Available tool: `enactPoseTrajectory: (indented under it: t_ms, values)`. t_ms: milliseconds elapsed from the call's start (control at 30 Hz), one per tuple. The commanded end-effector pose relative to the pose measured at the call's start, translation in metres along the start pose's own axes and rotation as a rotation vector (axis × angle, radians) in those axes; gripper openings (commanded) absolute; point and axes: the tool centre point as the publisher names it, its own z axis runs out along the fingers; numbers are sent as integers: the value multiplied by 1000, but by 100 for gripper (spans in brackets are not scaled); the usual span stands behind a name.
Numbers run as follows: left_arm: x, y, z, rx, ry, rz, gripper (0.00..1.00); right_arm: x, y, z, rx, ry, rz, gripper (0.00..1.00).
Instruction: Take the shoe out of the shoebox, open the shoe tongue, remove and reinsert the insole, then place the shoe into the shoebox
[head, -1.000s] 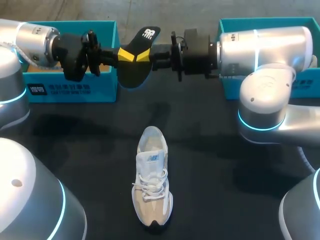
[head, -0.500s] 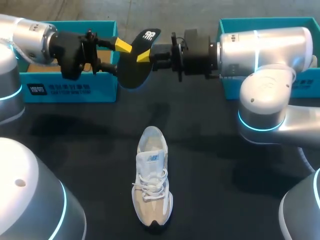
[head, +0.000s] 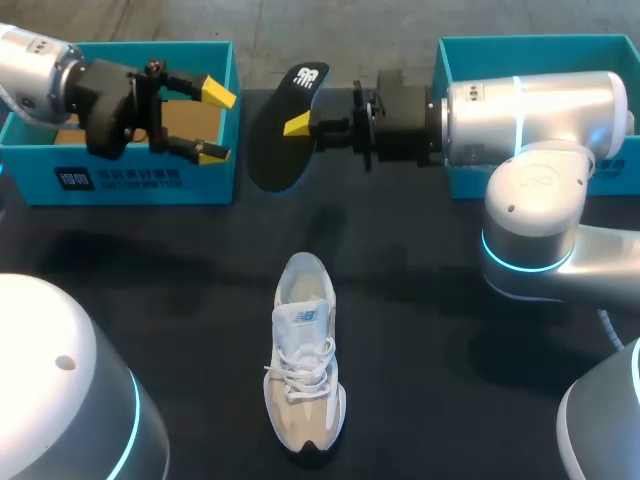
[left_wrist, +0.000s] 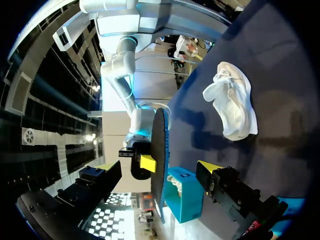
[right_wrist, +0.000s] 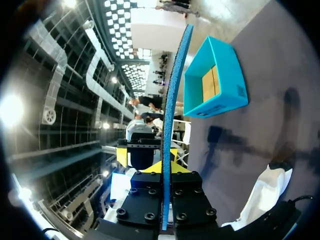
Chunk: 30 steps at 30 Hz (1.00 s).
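Observation:
The white shoe (head: 305, 360) lies on the black table, toe toward the front, and shows ahead of the open fingers in the left wrist view (left_wrist: 232, 102). The black insole (head: 280, 130) hangs in the air above the table's back. My right gripper (head: 295, 125) is shut on it. In the right wrist view the insole (right_wrist: 172, 115) stands edge-on between that gripper's (right_wrist: 166, 167) fingers. My left gripper (head: 217, 124) stands open just left of the insole, over the left box, touching nothing. In the left wrist view the left gripper (left_wrist: 157, 170) faces the insole's (left_wrist: 160, 165) edge.
A teal box (head: 140, 180) with a cardboard floor stands at the back left. A second teal box (head: 520, 45) stands at the back right, behind my right arm. Black tabletop surrounds the shoe.
My left gripper has let go of the insole, opened wide and drawn back to the left. The right gripper keeps the insole, which has shifted slightly right.

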Motion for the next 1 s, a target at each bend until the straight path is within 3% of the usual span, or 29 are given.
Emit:
enactPoseTrajectory:
  t_ms: [33,600,867,1000]
  values:
    - [1,-3,-16,35,47,-26,100,-6,1,-7,3,8,-37,0]
    - [35,-25,-29,137,268,-240,100,-26,4,-28,94,-31,-251,0]
    - [43,-34,-30,174,324,-302,100,-31,2,-31,129,-11,-366,0]
    - [50,-38,-35,180,299,-362,100,-33,2,-30,148,-27,-413,0]
